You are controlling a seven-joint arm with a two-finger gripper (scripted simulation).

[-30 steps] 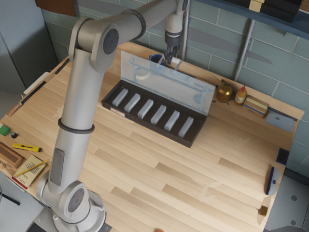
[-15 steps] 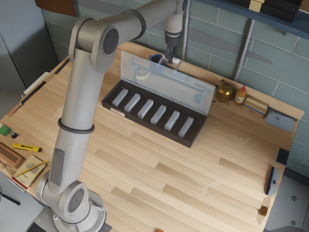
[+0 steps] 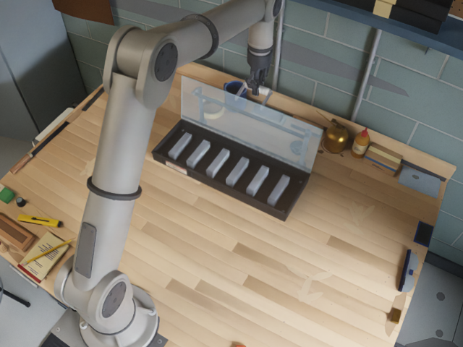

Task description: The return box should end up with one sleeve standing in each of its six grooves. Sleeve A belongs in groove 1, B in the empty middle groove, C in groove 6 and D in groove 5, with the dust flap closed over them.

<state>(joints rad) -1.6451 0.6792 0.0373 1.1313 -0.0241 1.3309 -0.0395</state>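
Observation:
My gripper point(image 3: 255, 89) hangs at the far side of the bench, just above the upper edge of the clear dust flap point(image 3: 248, 125), which stands open and upright behind the black return box point(image 3: 231, 168). All six grooves of the box hold grey sleeves point(image 3: 228, 169), one in each. A white tab point(image 3: 264, 90) sits at the flap's top edge, right at my fingers. A blue cup point(image 3: 234, 89) stands behind the flap to the left. My gripper is not closed on the top edge of the flap.
The tiled back wall and a vertical pipe point(image 3: 277, 45) rise close behind my gripper. A brass oil can point(image 3: 335, 137), a glue bottle point(image 3: 360, 143) and a small block point(image 3: 383, 158) stand right of the box. Tools and a notepad point(image 3: 43, 255) lie at the left edge.

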